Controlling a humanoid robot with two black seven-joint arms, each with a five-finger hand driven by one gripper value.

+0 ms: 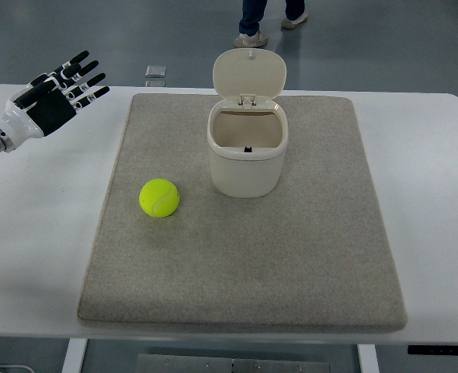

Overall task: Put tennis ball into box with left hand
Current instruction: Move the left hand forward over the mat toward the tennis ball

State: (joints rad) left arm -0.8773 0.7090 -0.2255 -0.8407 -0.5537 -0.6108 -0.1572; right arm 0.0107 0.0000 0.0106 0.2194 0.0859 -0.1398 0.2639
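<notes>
The left hand (58, 89) hung over the far left corner of the white bench (35, 256), its black-and-white fingers (85, 78) spread and straight, holding nothing. Its arm came in from the left edge. The hand was well apart from the ball (159, 197).

The yellow-green ball lay on the grey mat (291, 256), in the mat's left half, just left of and slightly nearer than the box (247, 159). Ball and box did not touch. A pale seam curved across the ball; no brand mark could be read on it.

The cream box stood upright on the far middle of the mat, with its lid (249, 74) hinged up and tilted back on the far side, so the inside was open to view. A small dark mark showed at the middle of the near rim; no label or writing could be made out anywhere.

Beyond the bench, a small clear item (155, 72) lay on the floor, and a person's shoes (269, 29) showed at the far edge.
</notes>
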